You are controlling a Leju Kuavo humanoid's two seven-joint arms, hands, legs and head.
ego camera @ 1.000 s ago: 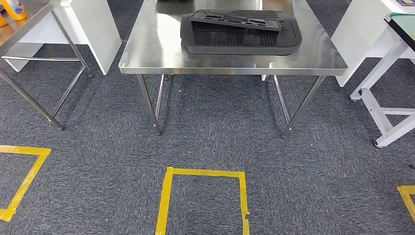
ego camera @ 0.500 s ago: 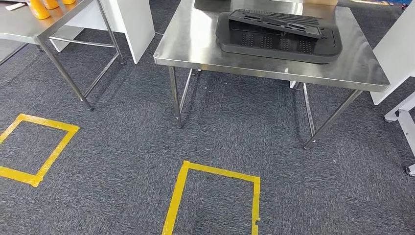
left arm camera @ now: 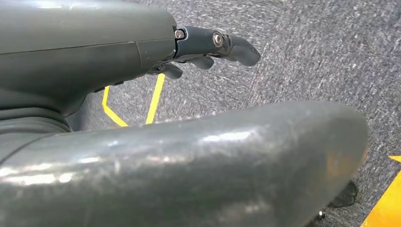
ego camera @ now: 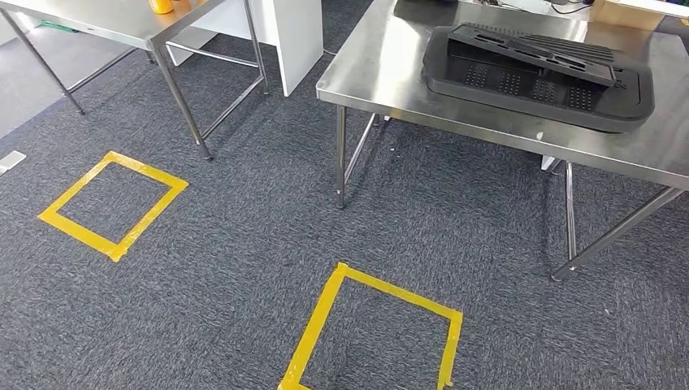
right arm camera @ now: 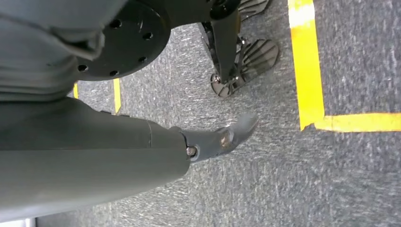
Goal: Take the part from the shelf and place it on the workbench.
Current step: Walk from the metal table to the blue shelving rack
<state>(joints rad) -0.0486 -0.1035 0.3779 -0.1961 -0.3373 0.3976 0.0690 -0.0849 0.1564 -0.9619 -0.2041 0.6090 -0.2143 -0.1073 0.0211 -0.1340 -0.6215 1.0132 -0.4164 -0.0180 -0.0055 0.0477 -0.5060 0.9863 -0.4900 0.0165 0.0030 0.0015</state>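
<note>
**Robot hands carrying nothing, part sitting on the desk**

Down at floor level, the left robot hand (left arm camera: 208, 45) hangs over the grey carpet (ego camera: 244, 244), fingers stretched out, nothing in them. Same story on the other side: the right robot hand (right arm camera: 222, 137) dangles loose above the carpet with a strip of yellow tape (right arm camera: 307, 66) just beyond it, holding nothing at all.

Moving up and out, a yellow tape square (ego camera: 325, 313) marks the floor right ahead, a second square (ego camera: 69, 223) off to the left.

Further on stands the steel desk (ego camera: 382, 73), and there it is: a black ribbed part (ego camera: 528, 50) resting tilted on a black tray (ego camera: 617, 110) on the desk top. A second steel desk (ego camera: 130, 28) sits far left with something orange (ego camera: 161, 6) at its edge.

My read: if that black part is the one meant, the delivery looks done and both hands are free. No shelf to be seen from here, so whether another fetch is due I cannot tell.
</note>
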